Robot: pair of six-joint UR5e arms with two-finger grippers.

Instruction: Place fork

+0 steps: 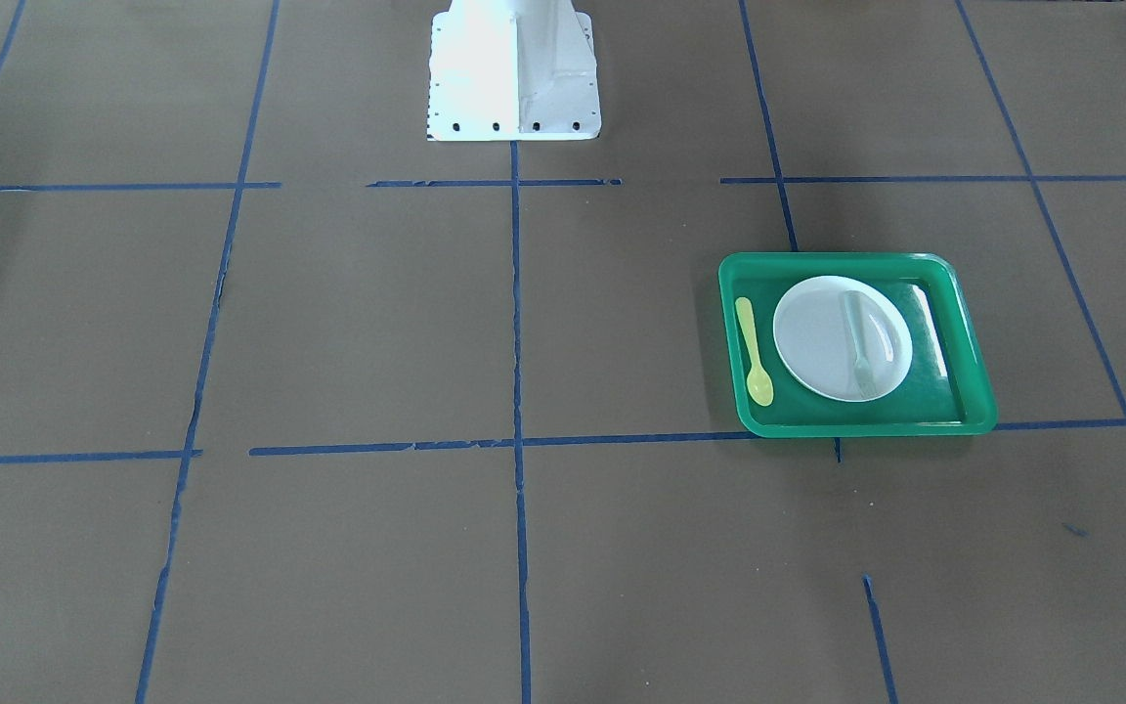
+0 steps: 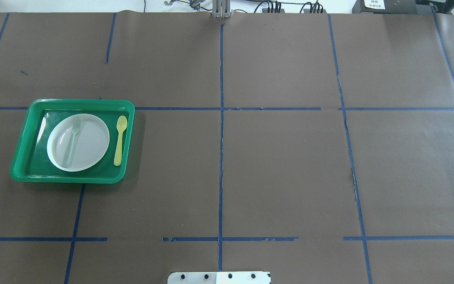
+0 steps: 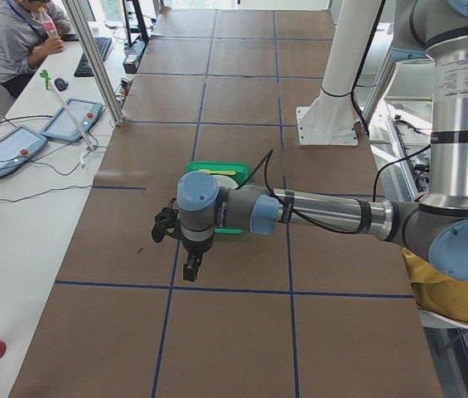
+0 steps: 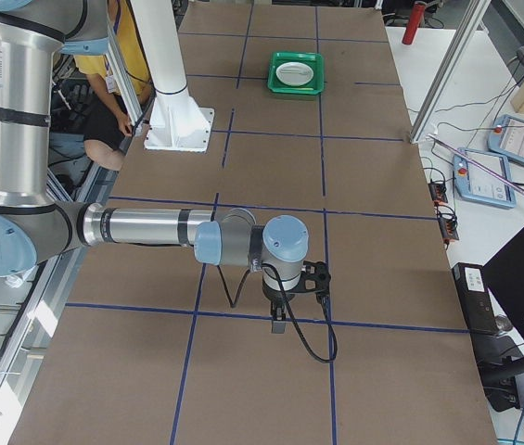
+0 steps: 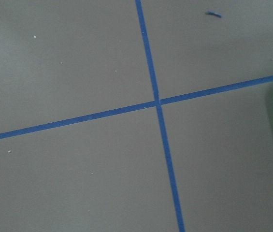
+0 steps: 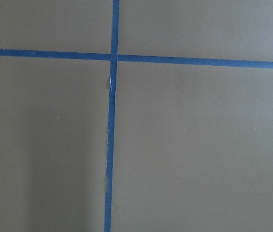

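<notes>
Firstly, exterior front-facing view: the fork lies flat on the white plate inside the green tray; its long axis runs toward and away from the robot, tines at the far end; a yellow spoon lies on the tray floor beside the plate; no arm is in frame.

Overhead exterior view: the fork occupies the plate's half on the robot's left; the tray sits on the left part of the desk, so the left arm is judged the nearer.

Exterior left view: the left fingers point down over bare desk, near the tray on the camera's side; forearm stretched level, wrist bent downward; whether they are released or clenched cannot be told.

Exterior right view: the right fingers likewise point down, well apart from the tray; their state cannot be told.

Left wrist-mounted view: only the tray's edge shows at the right border; the fork is out of frame.

Right wrist-mounted view: taped desk only.
</notes>
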